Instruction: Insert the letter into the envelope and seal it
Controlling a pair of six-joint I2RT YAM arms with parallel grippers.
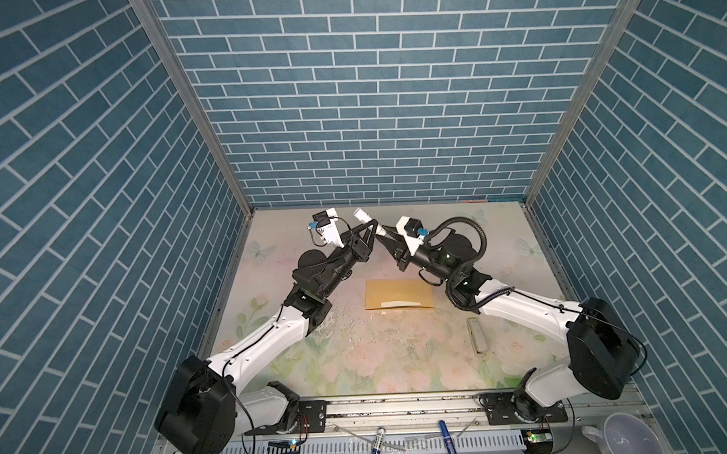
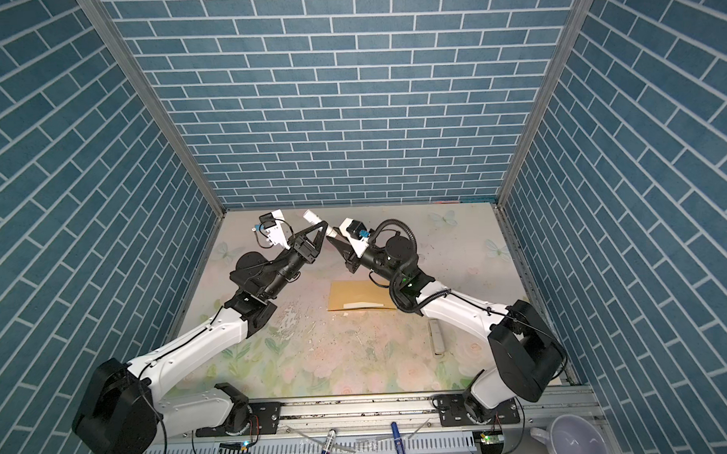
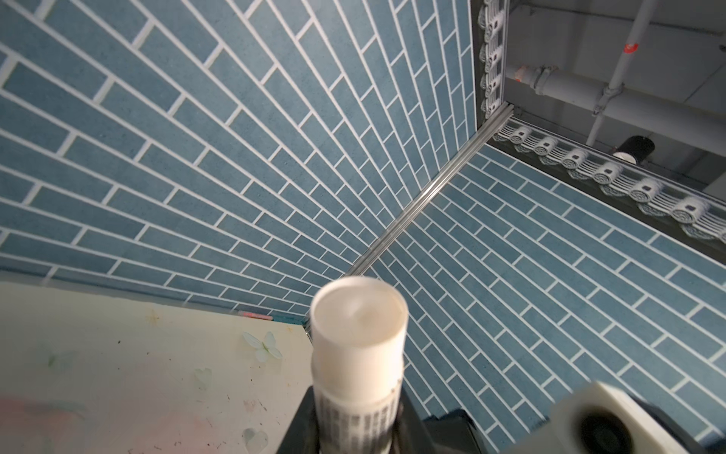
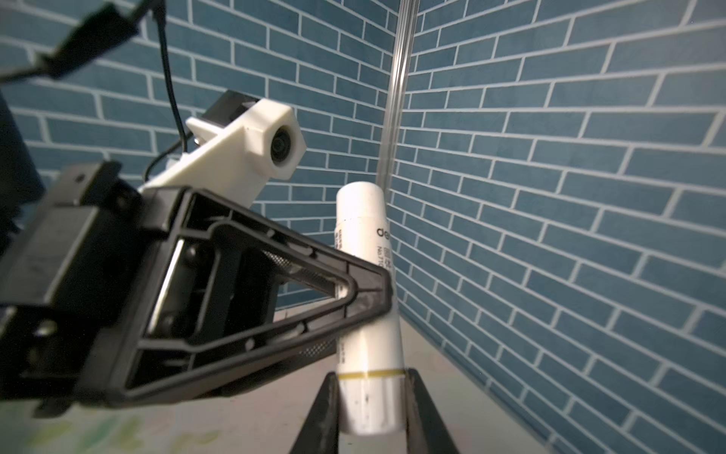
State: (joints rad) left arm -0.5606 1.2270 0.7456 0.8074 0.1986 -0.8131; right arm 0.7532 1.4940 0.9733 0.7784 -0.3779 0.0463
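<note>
The mustard-yellow envelope [image 1: 399,293] [image 2: 360,295] lies flat mid-table, a pale strip along its near edge. The letter is hidden. Both grippers are raised at the back of the table, tips meeting on one white glue stick [image 1: 361,215] [image 2: 312,216]. My left gripper [image 1: 373,224] [image 3: 355,426] is shut on the stick's printed body, its capped end [image 3: 359,314] pointing up and away. My right gripper [image 1: 382,232] [image 4: 369,401] is shut on the stick's other end, below a yellow ring, and the stick [image 4: 367,220] stands up between its black fingers [image 4: 322,412].
A flat grey-white bar [image 1: 478,336] lies on the right of the floral table mat. A small white scrap [image 1: 382,313] sits just in front of the envelope. Two markers [image 1: 375,441] lie on the front rail. A white cup [image 1: 623,435] stands at the front right.
</note>
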